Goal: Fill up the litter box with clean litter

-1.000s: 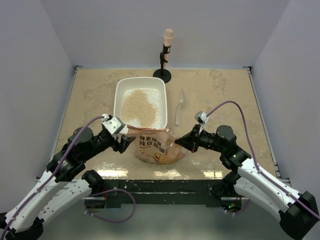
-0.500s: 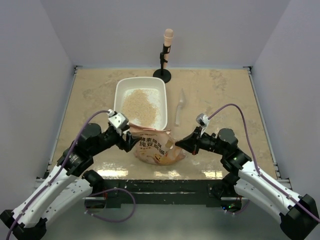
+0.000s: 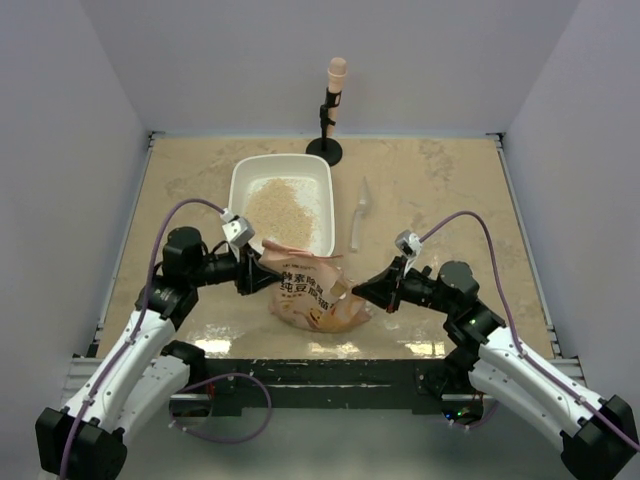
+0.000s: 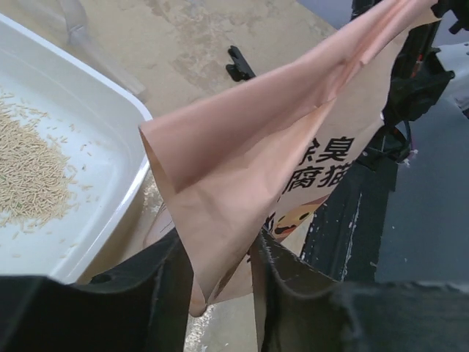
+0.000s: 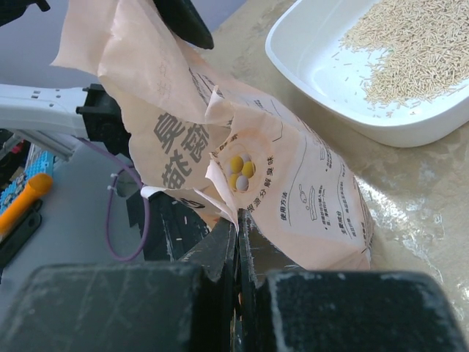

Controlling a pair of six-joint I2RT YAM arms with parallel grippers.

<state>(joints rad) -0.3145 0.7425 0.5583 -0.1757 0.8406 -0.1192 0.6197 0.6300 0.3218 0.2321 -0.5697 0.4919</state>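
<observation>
One grip | left fingers [image 4: 165,282] closing, right fingers [image 5: 223,253] pinch bag [image 3: 310,295] | print: 除臭, 豆腐猫

Overhead view from behind, wrist views close-up — all share bag [image 3: 310,295], litter box [image 3: 233,205]

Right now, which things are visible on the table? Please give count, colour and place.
litter box: one, white, table's middle
litter: one pile, beige, inside the litter box
bag: one, orange-pink, near edge, before the litter box
scoop: one, clear, right of the litter box
stand: one, black with peach top, back edge
table: one, mottled beige
left fingers: black, closing on the bag's left corner
right fingers: black, shut on the bag's right side
</observation>
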